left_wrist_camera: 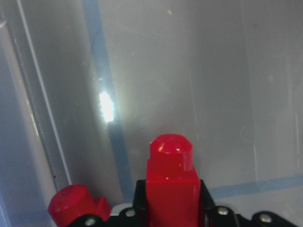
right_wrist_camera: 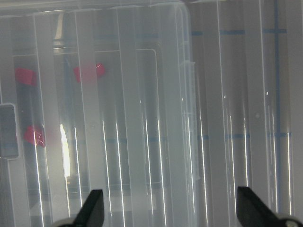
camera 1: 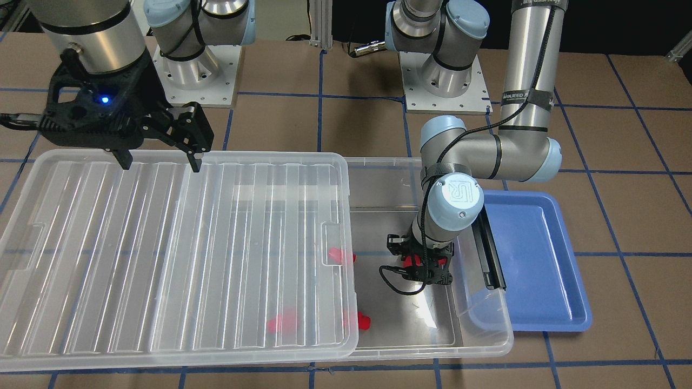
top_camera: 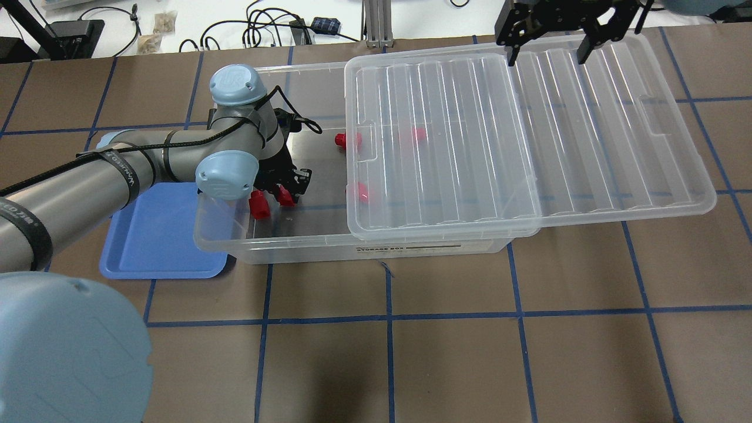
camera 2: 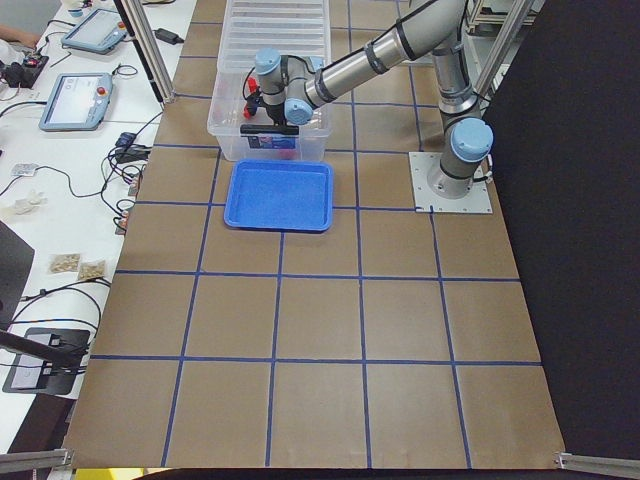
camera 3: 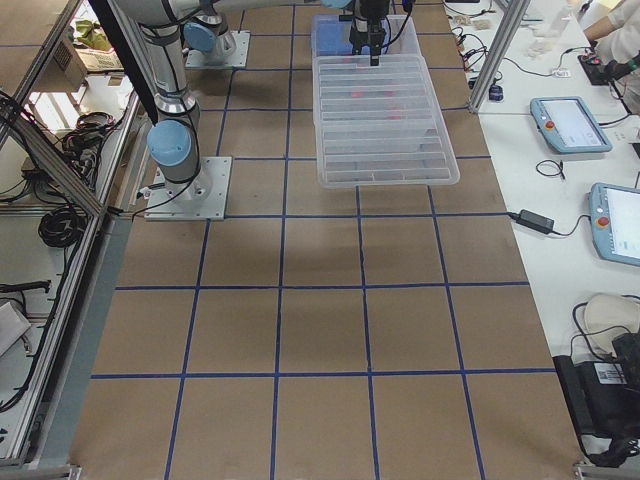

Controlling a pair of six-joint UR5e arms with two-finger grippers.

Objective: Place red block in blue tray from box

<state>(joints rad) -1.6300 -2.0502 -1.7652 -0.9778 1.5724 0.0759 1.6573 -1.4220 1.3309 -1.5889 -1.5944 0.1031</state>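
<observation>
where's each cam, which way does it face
front: across table, faces robot; left arm, right arm
overhead: behind robot, looking down; left arm
left side: table's end, left arm near
right side: other end, right arm near
left wrist: inside box, left gripper holds red block
right wrist: over lid, open fingertips
front, overhead share blue tray

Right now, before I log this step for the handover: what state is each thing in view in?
large clear plastic storage bin, partly uncovered
ribbed translucent lid, slid aside
shallow light-blue plastic tray, empty
left gripper, shut on the small red plastic block, inside the bin
small red plastic block, gripped, not yet in the tray
right gripper, open, over the lid
other red blocks, loose in the bin
</observation>
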